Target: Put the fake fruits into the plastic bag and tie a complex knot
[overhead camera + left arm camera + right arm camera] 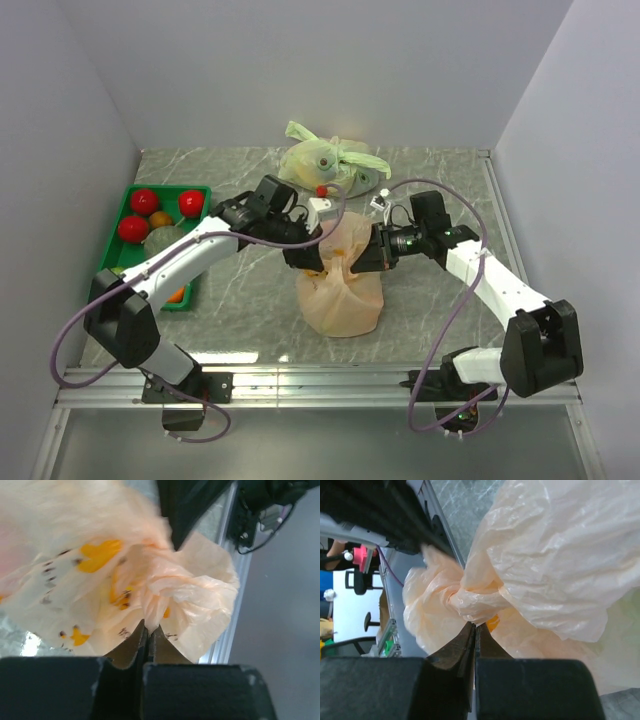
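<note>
The peach-orange plastic bag (340, 295) stands bulging at the table's middle, with its top gathered into a twisted neck (338, 262). My left gripper (306, 256) pinches the bag's film from the left; in the left wrist view the jaws (148, 626) are shut on a fold of banana-printed plastic (100, 555). My right gripper (362, 258) pinches from the right, and its jaws (475, 625) are shut on the twisted bunch (470, 597). Fake fruits lie in the green tray (128, 195): red ones (143, 200) (191, 203) and an orange one (160, 219). The bag's contents are hidden.
A knotted pale green bag (325, 165) lies at the back centre, with a small red item (321, 190) in front of it. A pale green round ball (165, 243) sits in the tray. Grey walls close in the table on three sides.
</note>
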`<action>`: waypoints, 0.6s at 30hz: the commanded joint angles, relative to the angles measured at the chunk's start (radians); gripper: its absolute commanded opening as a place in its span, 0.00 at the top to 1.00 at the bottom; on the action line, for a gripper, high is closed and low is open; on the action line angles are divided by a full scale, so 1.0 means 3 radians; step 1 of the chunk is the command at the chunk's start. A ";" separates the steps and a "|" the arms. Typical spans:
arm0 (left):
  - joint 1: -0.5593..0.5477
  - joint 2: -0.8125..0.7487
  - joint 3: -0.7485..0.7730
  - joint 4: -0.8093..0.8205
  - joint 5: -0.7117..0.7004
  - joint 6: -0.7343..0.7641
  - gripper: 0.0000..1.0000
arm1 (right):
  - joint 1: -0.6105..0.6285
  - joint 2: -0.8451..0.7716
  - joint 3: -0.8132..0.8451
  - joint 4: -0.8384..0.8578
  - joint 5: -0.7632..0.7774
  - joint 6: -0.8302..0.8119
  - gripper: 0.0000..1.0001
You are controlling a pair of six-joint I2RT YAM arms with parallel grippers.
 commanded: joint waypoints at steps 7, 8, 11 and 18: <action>0.0715 -0.0347 -0.0516 0.0584 -0.0068 -0.0792 1.00 | -0.0366 0.0192 0.0346 -0.1351 0.0117 -0.1427 1.00; 0.0735 -0.0362 -0.0536 0.0615 -0.0079 -0.0813 1.00 | -0.0398 0.0253 0.0377 -0.1438 0.0138 -0.1621 1.00; 0.0802 -0.0419 -0.0577 0.0625 -0.0125 -0.0839 1.00 | -0.0581 0.0371 0.0510 -0.1765 0.0169 -0.1928 1.00; 0.1047 -0.0531 -0.0740 0.0452 -0.0319 -0.0686 1.00 | -0.1103 0.0392 0.0724 -0.2006 0.0163 -0.2261 1.00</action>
